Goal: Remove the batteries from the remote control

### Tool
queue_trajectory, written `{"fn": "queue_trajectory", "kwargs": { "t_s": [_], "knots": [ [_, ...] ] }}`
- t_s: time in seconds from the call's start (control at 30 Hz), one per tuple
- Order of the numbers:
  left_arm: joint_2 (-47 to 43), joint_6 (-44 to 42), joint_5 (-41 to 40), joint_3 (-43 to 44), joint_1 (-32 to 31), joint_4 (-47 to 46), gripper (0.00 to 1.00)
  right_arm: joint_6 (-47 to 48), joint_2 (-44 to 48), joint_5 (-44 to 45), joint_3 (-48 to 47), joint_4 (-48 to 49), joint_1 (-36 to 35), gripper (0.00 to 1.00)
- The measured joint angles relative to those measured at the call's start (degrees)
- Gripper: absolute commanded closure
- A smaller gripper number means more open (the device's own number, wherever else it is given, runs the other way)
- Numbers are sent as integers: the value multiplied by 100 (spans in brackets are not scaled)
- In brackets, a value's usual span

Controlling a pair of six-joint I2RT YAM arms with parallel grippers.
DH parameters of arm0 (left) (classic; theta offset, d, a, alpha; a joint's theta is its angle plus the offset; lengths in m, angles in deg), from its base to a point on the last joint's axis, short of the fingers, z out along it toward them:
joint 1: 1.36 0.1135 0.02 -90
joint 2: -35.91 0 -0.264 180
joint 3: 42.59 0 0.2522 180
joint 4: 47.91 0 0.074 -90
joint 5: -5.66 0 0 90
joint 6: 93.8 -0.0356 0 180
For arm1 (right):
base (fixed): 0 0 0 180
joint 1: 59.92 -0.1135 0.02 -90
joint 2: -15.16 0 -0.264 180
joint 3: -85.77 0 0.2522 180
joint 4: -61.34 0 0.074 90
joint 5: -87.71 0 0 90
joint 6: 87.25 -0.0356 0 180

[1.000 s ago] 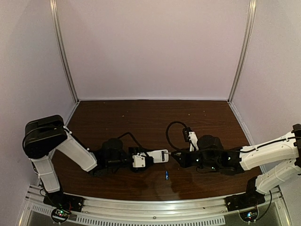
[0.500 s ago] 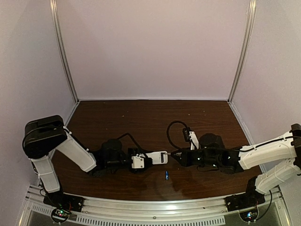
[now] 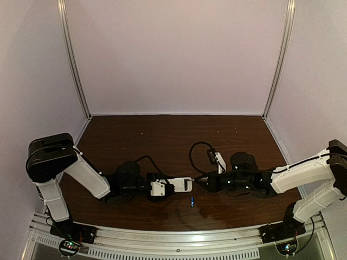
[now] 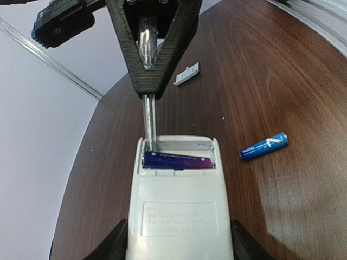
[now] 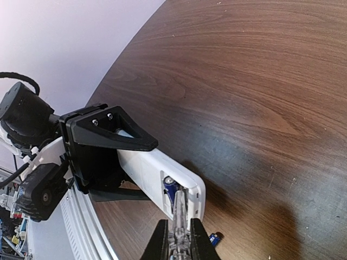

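Two fingers of the right gripper point(image 5: 178, 244) were pinched tight on a thin silvery screwdriver point(image 4: 148, 116), its tip set into a corner of the open compartment of the remote control point(image 4: 179, 211). The left gripper point(image 3: 165, 186) clasped that remote by its long sides — jaws partway apart, filled by the white body. One blue battery point(image 4: 176, 160) lay in the compartment; the other battery point(image 4: 264, 146) rested on the brown table point(image 4: 282, 70) just beside the remote, a small white cover point(image 4: 187, 75) farther off.
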Motion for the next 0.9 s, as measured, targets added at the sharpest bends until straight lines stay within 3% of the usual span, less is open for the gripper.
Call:
{"fn": "queue_trajectory", "kwargs": {
  "t_s": [0.9],
  "knots": [
    [271,140,-33,243,284,105,100,302,-417,-269,-214,-52,203,100]
  ]
}}
